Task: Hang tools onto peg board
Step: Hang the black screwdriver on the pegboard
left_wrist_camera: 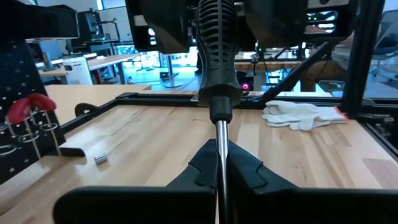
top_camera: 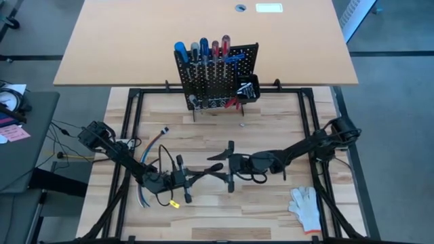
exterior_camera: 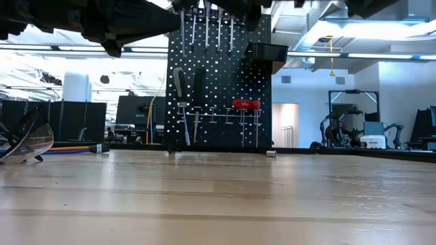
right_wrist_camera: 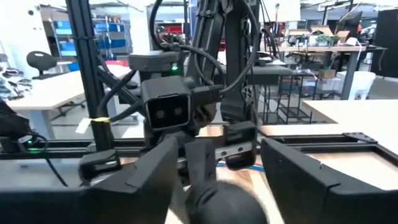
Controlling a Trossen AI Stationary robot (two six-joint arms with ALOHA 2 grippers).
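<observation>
High view, left to right: my left gripper [top_camera: 192, 177] is clenched on the shaft of a black-handled screwdriver [top_camera: 215, 166], my right gripper [top_camera: 229, 165] spread around its handle, above the table [top_camera: 271, 122]; the peg board [top_camera: 218, 76] stands beyond.

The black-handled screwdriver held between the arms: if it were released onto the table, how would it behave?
The black-handled screwdriver looks rigid, with a thin metal shaft pinched by the left gripper, so it probably won't flex. Its round ribbed handle would likely roll on the flat table. The handle end seems heavier, so it may tip that way.
</observation>
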